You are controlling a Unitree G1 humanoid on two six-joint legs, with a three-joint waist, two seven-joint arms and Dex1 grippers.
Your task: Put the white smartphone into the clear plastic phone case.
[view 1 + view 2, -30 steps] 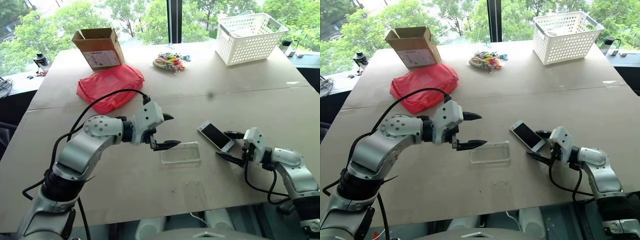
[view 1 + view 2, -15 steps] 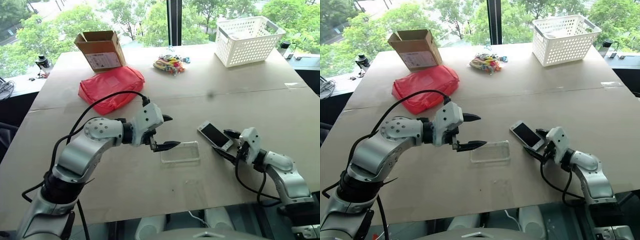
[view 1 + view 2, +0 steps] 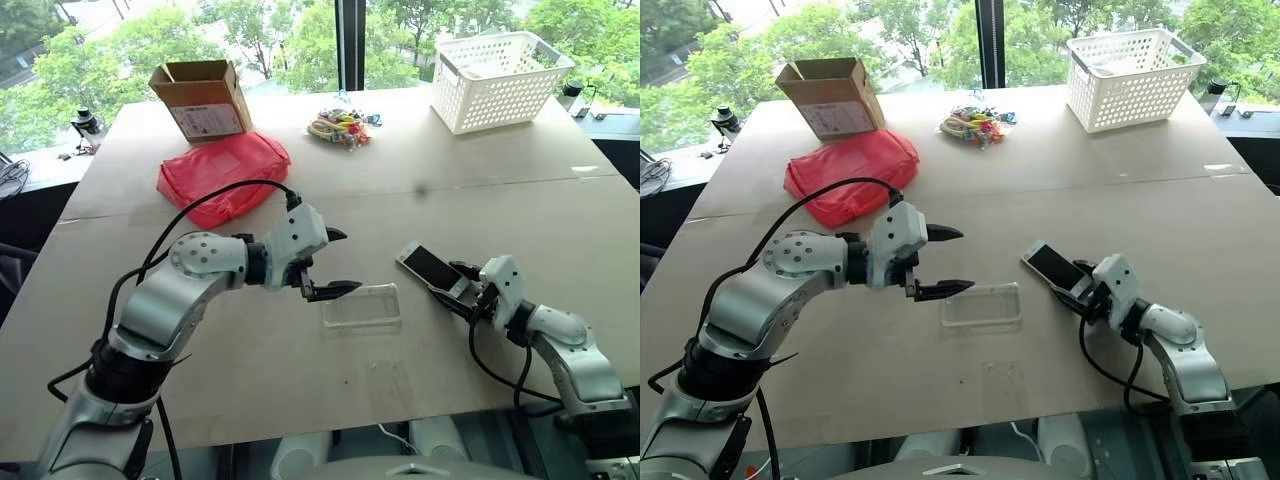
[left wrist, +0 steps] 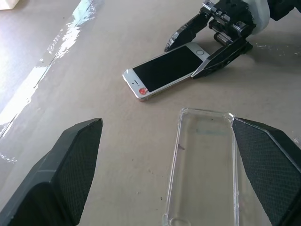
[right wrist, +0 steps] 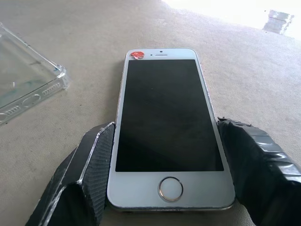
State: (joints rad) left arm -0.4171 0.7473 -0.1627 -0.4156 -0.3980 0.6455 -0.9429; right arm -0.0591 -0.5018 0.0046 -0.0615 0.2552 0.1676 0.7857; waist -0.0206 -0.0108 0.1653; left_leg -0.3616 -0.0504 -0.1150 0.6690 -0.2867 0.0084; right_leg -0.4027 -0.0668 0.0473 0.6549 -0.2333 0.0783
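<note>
At your far left, near the back of the pale brown tabletop (image 3: 520,215), an open brown cardboard box (image 3: 200,95) with a white label stands, and a flat red fabric pouch (image 3: 222,172) lies just in front of it. Moving right, your left gripper (image 3: 335,262) hangs above the table with its two black fingers spread wide and nothing between them; the lower fingertip (image 3: 345,288) hangs over the thin, transparent, colourless rectangular phone case (image 3: 362,306). That case lies flat with its hollow side up, and in your left wrist view it (image 4: 202,165) rests between the two spread fingers, apart from the phone. Behind it, toward the window, a small heap of colourful trinkets (image 3: 342,124) sits near the table's middle.

Further right, the small flat white-bezelled smartphone with the black screen (image 3: 432,270) lies face up on the table, angled, just beside the case's far right corner but not touching it. Your right gripper (image 5: 164,165) has its black fingers on either long side of the phone's home-button end, both pads (image 5: 96,162) pressed against its edges, so it is gripping the phone while it rests on the table. At the far right back corner stands a white perforated plastic basket (image 3: 500,75).
</note>
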